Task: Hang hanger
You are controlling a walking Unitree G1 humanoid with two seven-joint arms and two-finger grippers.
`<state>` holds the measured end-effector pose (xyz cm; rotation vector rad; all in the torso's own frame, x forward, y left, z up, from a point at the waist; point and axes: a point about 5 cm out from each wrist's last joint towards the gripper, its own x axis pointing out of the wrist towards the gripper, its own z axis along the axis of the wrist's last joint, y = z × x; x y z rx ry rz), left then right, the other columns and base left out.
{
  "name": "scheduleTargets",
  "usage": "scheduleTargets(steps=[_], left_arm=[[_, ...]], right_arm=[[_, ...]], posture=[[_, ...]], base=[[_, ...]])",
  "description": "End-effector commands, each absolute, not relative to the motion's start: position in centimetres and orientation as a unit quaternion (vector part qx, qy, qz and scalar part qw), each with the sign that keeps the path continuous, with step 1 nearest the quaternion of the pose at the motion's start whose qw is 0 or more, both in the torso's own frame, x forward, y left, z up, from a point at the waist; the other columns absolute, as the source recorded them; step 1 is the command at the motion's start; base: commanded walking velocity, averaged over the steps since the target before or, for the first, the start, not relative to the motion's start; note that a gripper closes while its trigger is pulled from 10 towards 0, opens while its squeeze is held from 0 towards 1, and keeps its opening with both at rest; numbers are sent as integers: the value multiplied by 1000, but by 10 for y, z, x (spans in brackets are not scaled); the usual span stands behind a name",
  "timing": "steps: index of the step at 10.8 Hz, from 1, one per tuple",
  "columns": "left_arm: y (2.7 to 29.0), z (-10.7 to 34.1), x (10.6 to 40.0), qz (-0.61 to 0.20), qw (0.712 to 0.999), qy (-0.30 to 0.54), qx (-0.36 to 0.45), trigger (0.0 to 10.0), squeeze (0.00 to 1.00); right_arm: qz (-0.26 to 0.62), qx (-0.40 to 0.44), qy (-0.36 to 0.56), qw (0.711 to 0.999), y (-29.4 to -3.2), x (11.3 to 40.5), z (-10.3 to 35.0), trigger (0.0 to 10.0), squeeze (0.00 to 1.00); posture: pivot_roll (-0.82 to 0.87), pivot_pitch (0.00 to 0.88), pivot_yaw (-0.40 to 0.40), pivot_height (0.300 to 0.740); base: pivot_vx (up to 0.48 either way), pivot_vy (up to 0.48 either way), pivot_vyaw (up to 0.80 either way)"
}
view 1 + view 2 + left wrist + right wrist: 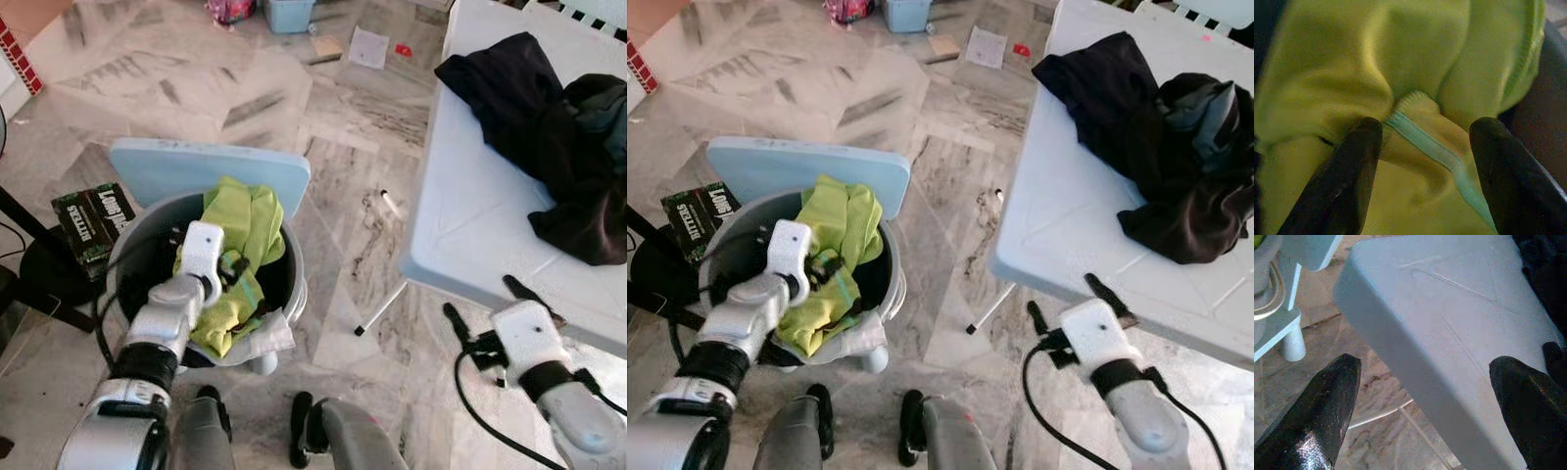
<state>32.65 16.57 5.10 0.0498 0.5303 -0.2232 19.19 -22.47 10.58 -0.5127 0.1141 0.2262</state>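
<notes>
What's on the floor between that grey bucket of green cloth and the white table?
Mostly bare marble floor, with the white table's dark-tipped legs standing there, seen in the left eye view.

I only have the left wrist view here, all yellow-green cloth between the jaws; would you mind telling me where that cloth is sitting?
Observer: The yellow-green garment lies in a grey basket on a light-blue chair, spilling over its rim.
Operator: Thanks. Where is the right arm?
Observer: The right gripper hovers at the near edge of the white table, jaws open.
Operator: Anything on that table?
Observer: A heap of dark clothes lies on its far side.
Operator: Is the left gripper holding yet?
Observer: The left gripper is over the garment, jaws open around a fold.
</notes>
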Motion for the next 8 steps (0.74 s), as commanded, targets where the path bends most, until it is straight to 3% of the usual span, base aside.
scheduleTargets(steps=[1,4,5,6,8], left_arm=[[163,40,320,-112,954,280,12,10000,0],[163,27,318,-127,941,314,1,10000,0],[164,21,314,-128,935,330,-1,2549,0],[166,19,314,-123,936,329,4,0,0],[171,22,317,-111,942,318,5,0,0]], right_arm=[[114,-257,63,958,-225,191,105,10000,0],[112,-257,57,958,-222,197,105,10000,0],[111,-258,56,958,-222,196,105,10000,0],[111,-258,55,958,-221,196,105,10000,0],[113,-260,52,958,-219,199,104,10000,0]], posture=[[-207,256,-164,740],[-209,252,-156,740],[-216,249,-149,740],[-216,249,-149,740],[-210,242,-150,740]], base=[[0,0,0],[0,0,0],[0,0,0],[0,0,0],[0,0,0]])
